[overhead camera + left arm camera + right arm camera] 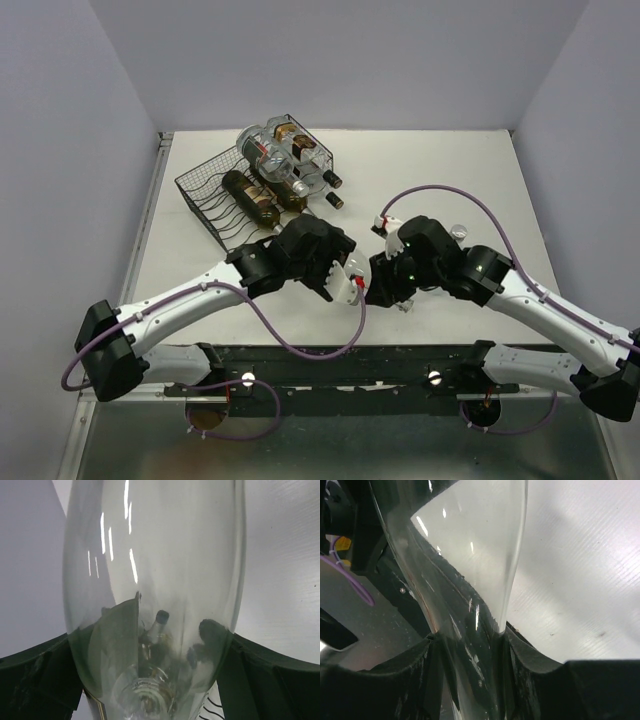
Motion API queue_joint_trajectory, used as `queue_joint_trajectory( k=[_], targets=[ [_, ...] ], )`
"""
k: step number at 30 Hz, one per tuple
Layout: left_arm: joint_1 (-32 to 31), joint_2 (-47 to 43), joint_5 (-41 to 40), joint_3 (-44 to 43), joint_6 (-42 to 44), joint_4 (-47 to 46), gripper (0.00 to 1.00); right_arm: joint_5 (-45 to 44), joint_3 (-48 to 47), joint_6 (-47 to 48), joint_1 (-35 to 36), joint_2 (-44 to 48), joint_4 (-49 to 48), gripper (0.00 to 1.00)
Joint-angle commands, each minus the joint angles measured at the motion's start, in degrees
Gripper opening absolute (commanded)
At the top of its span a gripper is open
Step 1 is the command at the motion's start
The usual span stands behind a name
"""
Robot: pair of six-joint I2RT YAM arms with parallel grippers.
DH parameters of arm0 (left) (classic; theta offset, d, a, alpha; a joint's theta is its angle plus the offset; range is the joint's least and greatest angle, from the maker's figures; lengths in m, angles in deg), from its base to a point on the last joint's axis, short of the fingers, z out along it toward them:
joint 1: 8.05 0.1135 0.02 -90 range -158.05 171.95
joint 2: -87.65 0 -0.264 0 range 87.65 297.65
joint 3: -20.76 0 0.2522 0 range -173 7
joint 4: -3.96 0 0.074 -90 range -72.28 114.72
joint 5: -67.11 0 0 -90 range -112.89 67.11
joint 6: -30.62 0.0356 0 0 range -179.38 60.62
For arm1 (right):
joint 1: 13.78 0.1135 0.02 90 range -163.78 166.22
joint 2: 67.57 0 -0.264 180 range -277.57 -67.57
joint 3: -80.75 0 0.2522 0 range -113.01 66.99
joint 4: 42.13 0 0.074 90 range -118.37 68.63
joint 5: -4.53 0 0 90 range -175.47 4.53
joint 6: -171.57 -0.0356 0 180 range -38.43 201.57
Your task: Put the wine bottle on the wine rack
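Reaching in from the near edge of the white table [450,170], the 2 arms [200,300] are meeting over the middle of the surface, wrists angled toward each other and purple cables [440,187] looping along them. Between them they are holding the clear wine bottle [150,555]. The left gripper [150,637] is standing spread wide around the bottle's broad body, and in the left wrist view the glass is filling the whole gap and seeming to touch both dark fingers [35,670]. The right gripper [467,640] is pinching the bottle's narrow neck, its jaws drawn close on either side of the glass where it is widening toward the shoulder. From above, the transparent bottle is hard to pick out between the 2 black wrists, but it is being held clear of the table. It is being held on the near side of the wine rack [205,195] and apart from it. The rack, black wire mesh, is standing at an angle toward the far left of the table. It is already carrying several dark bottles [250,200] lying in its cradles, with another clear bottle [272,158] lying across the top. Pale walls [330,60] are closing in the table on 3 sides.
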Motion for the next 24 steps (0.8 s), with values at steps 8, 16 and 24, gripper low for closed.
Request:
queue_joint_trajectory(
  k=[8, 16, 24],
  targets=[
    [-0.03, -9.54, 4.02, 2.69, -6.1, -1.04, 0.99, -10.24, -1.64, -0.79, -1.66, 1.47, -3.51, 0.01],
    [-0.03, -12.17, 6.21, 4.89, -7.5, -0.87, 0.99, -6.55, -0.67, 2.55, -1.57, 2.08, -5.26, 0.01],
    [-0.03, -16.04, 15.35, 5.24, -6.45, 3.61, 0.99, -0.94, -0.23, 8.87, -1.66, 4.1, -6.23, 0.01]
  ],
)
